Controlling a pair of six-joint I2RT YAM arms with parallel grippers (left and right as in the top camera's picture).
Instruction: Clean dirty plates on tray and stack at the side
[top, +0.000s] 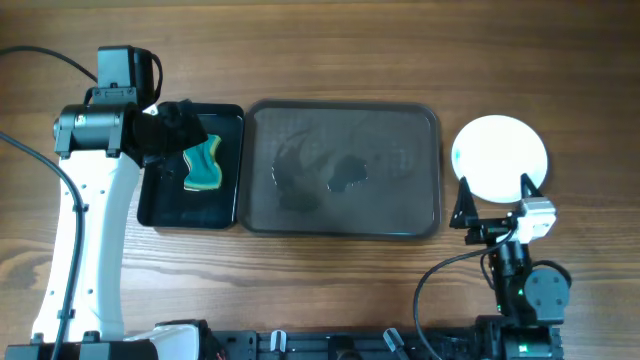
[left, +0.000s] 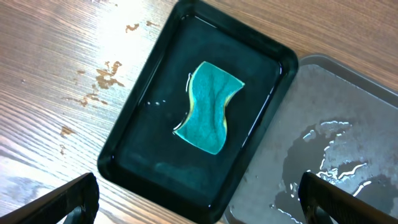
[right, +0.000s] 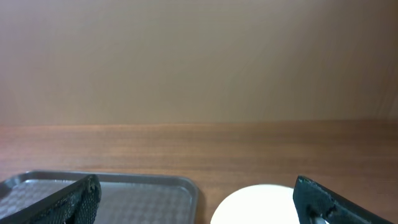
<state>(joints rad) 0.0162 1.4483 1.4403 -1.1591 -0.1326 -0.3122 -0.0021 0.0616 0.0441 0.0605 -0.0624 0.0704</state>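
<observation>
The large grey-brown tray (top: 420, 120) holds no plates; a puddle of water (top: 320, 172) lies on its floor. A round white plate (top: 500, 152), with no blue mark showing, lies on the table right of the tray; I cannot tell whether more are stacked under it. My right gripper (top: 497, 203) is open and empty at the plate's near edge. In the right wrist view (right: 205, 202) the plate (right: 258, 204) and tray corner (right: 155, 193) show. My left gripper (top: 178, 128) is open and empty above the small black tray; its fingers (left: 199, 202) frame that tray's corner.
The glossy black tray (top: 225, 120) stands left of the big tray, touching it, and holds a teal sponge (top: 205, 165) in shallow water. In the left wrist view the sponge (left: 208, 107), black tray (left: 130, 137) and wet grey tray (left: 348, 137) show. Water drops (left: 106, 78) dot the wood.
</observation>
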